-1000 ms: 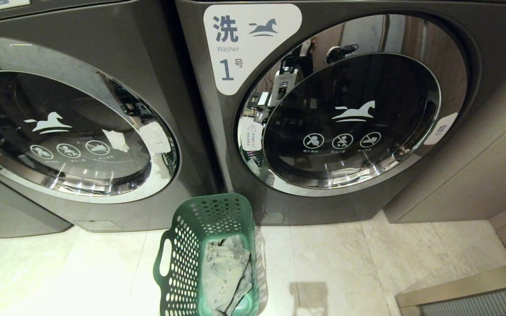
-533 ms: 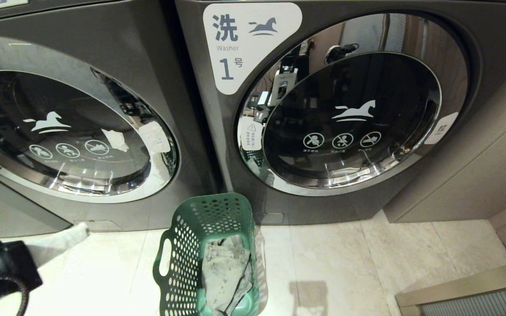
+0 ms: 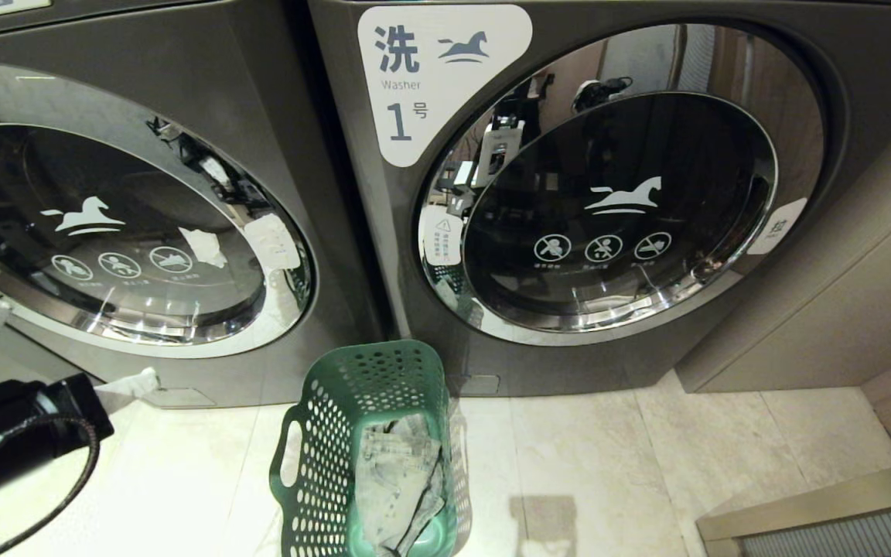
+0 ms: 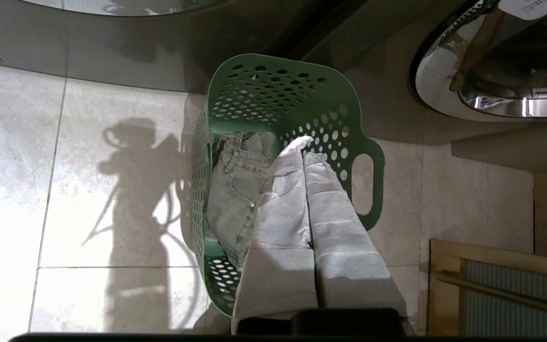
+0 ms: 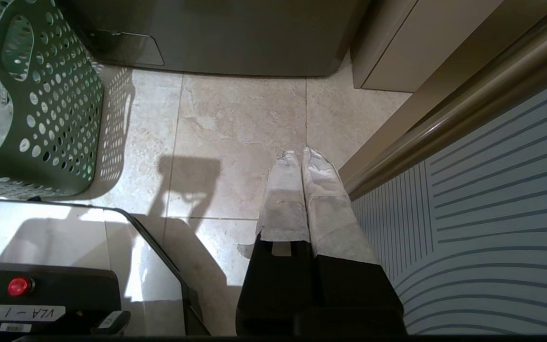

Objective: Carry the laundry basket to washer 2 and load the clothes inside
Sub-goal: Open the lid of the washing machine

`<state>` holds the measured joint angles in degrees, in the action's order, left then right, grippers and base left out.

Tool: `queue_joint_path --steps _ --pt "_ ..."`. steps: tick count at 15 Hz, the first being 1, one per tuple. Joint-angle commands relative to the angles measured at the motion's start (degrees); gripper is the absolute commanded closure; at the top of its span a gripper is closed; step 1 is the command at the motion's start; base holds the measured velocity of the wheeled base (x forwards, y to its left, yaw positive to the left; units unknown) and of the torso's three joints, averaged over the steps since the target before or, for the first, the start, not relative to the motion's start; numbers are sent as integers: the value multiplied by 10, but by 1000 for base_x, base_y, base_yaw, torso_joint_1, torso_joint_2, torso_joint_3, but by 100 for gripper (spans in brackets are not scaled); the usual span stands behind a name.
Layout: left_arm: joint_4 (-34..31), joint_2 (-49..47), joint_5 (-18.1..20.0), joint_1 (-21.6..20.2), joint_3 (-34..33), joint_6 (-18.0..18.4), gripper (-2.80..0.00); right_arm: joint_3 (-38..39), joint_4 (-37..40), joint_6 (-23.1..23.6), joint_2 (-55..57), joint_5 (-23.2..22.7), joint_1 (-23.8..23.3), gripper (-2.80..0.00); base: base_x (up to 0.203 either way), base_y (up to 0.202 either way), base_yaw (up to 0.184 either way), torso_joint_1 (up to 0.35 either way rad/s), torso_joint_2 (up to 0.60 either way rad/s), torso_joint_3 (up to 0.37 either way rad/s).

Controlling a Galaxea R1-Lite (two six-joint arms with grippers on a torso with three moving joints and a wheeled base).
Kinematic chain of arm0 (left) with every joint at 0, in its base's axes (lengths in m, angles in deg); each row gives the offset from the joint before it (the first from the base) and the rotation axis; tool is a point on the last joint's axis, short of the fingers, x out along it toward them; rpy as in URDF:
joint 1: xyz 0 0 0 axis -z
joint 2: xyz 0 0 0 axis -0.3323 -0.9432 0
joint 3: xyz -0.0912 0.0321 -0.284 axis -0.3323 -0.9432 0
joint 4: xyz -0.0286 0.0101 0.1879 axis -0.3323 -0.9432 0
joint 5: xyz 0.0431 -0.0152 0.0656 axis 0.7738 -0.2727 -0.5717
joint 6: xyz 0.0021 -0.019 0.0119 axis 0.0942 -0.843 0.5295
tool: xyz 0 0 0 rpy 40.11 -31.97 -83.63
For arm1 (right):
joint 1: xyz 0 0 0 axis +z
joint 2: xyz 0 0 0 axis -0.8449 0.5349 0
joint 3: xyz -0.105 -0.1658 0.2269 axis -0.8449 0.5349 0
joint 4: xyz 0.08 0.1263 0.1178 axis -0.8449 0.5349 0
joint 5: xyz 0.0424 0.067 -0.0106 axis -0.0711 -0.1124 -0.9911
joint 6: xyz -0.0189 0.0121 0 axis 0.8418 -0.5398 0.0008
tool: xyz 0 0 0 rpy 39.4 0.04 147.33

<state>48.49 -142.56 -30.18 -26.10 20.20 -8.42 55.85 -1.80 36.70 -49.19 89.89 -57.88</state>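
The green laundry basket stands on the floor in front of the gap between two dark grey washers. Light denim clothes lie inside it. The right washer carries a label with the numeral 1. The left washer shows no number label here, so I cannot tell whether it is washer 2. My left gripper is shut and empty, low at the left near that washer's base. In the left wrist view its cloth-covered tips point over the basket and the clothes. My right gripper hangs shut over the tiles.
Washer 1 has its round door shut, as does the left washer. A beige cabinet side stands to the right, and a striped panel with a rail is close to the right gripper. My base with a red button is on my side of the basket.
My left arm has come into the head view from the lower left and lowered toward the left washer's base. The basket and the clothes have stayed put.
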Motion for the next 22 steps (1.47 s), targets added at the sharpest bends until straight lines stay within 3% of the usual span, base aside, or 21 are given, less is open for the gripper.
queue_joint_path --steps 1,4,7,10,14,15,19,22 --pt "30 -50 3 -11 1 1 0 0 1 1 0 0 0 0 0 0 0 0 0 0" --pt "138 -148 1 -28 17 12 0 0 1 1 0 0 0 0 0 0 0 0 0 0" --pt "234 -241 15 -55 26 65 0 0 1 1 0 0 0 0 0 0 0 0 0 0" --pt "336 -299 74 -61 17 93 0 0 1 1 0 0 0 0 0 0 0 0 0 0" --pt "371 -307 156 -96 7 95 0 0 1 1 0 0 0 0 0 0 0 0 0 0" --pt "388 -309 173 -99 6 95 -280 0 1 1 0 0 0 0 0 0 0 0 0 0" --pt "473 -335 258 -98 11 91 -280 0 1 1 0 0 0 0 0 0 0 0 0 0" --pt "525 -379 270 -83 57 93 -280 0 1 1 0 0 0 0 0 0 0 0 0 0"
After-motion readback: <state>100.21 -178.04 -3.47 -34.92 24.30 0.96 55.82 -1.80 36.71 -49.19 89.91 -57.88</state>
